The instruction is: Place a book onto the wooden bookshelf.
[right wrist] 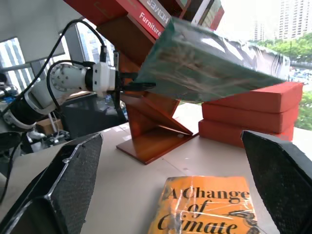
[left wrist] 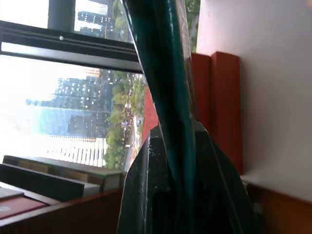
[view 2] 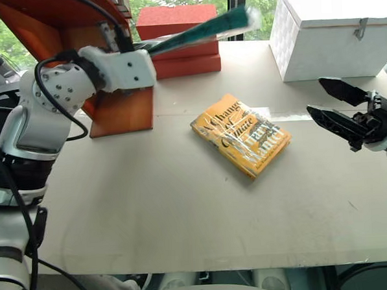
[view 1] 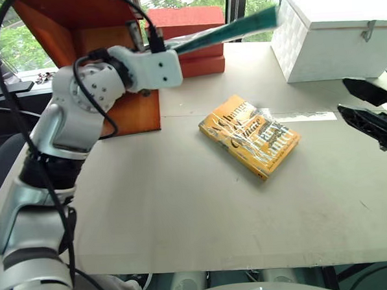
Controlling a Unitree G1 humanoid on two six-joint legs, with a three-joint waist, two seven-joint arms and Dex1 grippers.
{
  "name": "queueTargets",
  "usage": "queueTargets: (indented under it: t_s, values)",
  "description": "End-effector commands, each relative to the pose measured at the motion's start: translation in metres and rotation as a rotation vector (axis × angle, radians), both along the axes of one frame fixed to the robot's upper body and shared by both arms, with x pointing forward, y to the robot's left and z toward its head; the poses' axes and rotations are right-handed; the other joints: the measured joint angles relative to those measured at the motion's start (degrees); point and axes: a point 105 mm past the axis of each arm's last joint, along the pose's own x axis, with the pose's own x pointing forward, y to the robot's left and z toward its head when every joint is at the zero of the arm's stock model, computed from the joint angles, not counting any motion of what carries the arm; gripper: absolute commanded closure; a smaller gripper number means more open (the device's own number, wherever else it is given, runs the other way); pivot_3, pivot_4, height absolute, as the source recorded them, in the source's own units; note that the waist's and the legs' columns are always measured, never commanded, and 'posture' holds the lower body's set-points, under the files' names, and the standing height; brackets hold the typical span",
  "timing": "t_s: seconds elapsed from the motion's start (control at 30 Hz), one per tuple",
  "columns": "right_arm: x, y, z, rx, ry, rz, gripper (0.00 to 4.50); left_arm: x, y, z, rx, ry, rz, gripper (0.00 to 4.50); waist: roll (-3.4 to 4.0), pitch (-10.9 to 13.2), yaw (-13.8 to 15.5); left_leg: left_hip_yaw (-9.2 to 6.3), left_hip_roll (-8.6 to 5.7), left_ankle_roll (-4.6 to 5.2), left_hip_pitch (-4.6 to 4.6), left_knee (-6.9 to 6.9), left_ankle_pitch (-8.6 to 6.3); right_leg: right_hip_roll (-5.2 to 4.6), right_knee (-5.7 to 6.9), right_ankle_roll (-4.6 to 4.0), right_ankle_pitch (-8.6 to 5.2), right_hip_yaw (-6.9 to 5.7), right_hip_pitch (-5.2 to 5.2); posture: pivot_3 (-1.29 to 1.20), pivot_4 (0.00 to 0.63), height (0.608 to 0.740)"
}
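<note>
Above the table (view 1: 184, 217), the left gripper (view 1: 157, 44) pinches the book (view 1: 229, 29) by 1 end, holding it aloft just beside the wooden bookshelf (view 1: 123, 109), whose upper shelf holds books (right wrist: 161, 12). Right gripper (view 2: 334, 108) hovers spread. Between them lies a yellow-orange book (view 1: 249, 135), with bare tabletop around it.

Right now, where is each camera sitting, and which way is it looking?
Left and right eye views: on the head, looking forward and down at the table, yellow book and white box; both arms show.
Left wrist view: on the left wrist, looking along the left gripper shut on the green book.
Right wrist view: on the right wrist, between the open right gripper fingers, facing the wooden bookshelf.
Shared: the green book and red blocks.
</note>
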Motion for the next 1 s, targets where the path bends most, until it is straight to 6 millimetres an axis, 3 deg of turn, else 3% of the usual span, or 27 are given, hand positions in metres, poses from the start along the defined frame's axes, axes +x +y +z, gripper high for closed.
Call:
queueTargets:
  t_s: [0.03, 0.37, 0.67, 0.7, 0.77, 0.97, 1.0]
  values:
    - [0.002, 0.004, 0.01, 0.029, -0.033, 0.045, 0.0, -0.013, 0.031, 0.034, 0.021, -0.131, 0.114, 4.46, -0.11, 0.1, 0.0, 0.0, 0.0, -0.01, -0.02, 0.0, 0.0, 0.0, 0.01, 0.0, 0.0, 0.0, -0.02, 0.0, 0.15, 0.74]
    - [0.013, 0.007, 0.013, 0.061, -0.048, 0.056, 0.0, -0.028, 0.091, 0.024, 0.093, -0.054, 0.367, 4.46, -0.25, 0.2, -0.1, 0.0, 0.08, 0.12, 0.01, -0.01, -0.07, 0.02, 0.11, 0.01, -0.01, -0.06, -0.04, 0.0, 0.15, 0.74]
    - [0.016, 0.007, 0.009, 0.067, -0.047, 0.052, 0.0, -0.04, 0.116, 0.026, 0.123, -0.024, 0.458, 4.46, -0.24, 0.2, -0.1, 0.02, 0.08, 0.12, 0.02, 0.0, -0.07, 0.03, 0.12, 0.01, 0.0, -0.05, -0.05, 0.0, 0.15, 0.74]
    - [0.016, 0.007, 0.008, 0.067, -0.048, 0.051, 0.0, -0.041, 0.118, 0.026, 0.122, -0.021, 0.463, 3.84, -0.24, 0.2, -0.1, 0.03, 0.08, 0.11, 0.02, 0.0, -0.06, 0.03, 0.12, 0.01, 0.0, -0.04, -0.05, 0.0, 0.15, 0.74]
    - [0.016, 0.007, 0.008, 0.069, -0.049, 0.051, 0.0, -0.041, 0.121, 0.026, 0.122, -0.019, 0.476, 3.28, -0.24, 0.2, -0.1, 0.03, 0.08, 0.1, 0.02, 0.0, -0.06, 0.03, 0.13, 0.01, 0.0, -0.04, -0.05, 0.0, 0.15, 0.74]
    - [0.018, 0.004, 0.006, 0.072, -0.049, 0.037, 0.0, -0.045, 0.13, 0.029, 0.112, -0.026, 0.513, 0.31, -0.24, 0.2, -0.1, 0.03, 0.07, 0.11, 0.03, 0.0, -0.07, 0.03, 0.16, 0.01, 0.0, -0.05, -0.05, 0.0, 0.15, 0.74]
    - [0.018, 0.004, 0.005, 0.073, -0.049, 0.036, 0.0, -0.046, 0.131, 0.029, 0.108, -0.025, 0.521, 0.08, -0.24, 0.2, -0.1, 0.04, 0.08, 0.11, 0.04, 0.01, -0.07, 0.03, 0.16, 0.0, 0.0, -0.05, -0.04, 0.0, 0.15, 0.74]
